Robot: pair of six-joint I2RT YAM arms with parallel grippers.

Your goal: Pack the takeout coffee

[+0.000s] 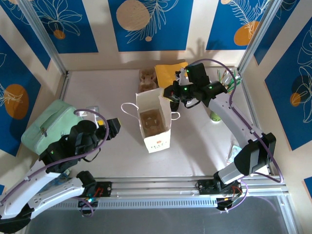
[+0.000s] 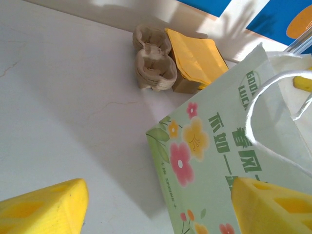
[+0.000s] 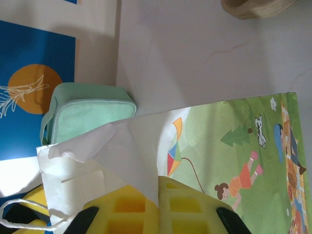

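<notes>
Toward the right side of the table, just beside the right arm's forearm, a small greenish shape was taken to be the takeout coffee. The arm hid part of it, and the lid could not be made out. It stood well apart from the paper bag at table centre.

Orientation: probably upright, long axis vertical, lid upward, but too small to confirm.

Handling, judged: light to moderate if filled. The thin paper wall would dent under a hard squeeze, the press-on lid could pop, and the liquid would spill if tipped.

Best hold, judged: across the side wall at mid-height, below the lid rim, with a gentle squeeze and the cup kept vertical.

Right gripper: closed, pinching the bag's top edge.

Left gripper: jaws wide apart, holding nothing, near the bag's left face.
</notes>
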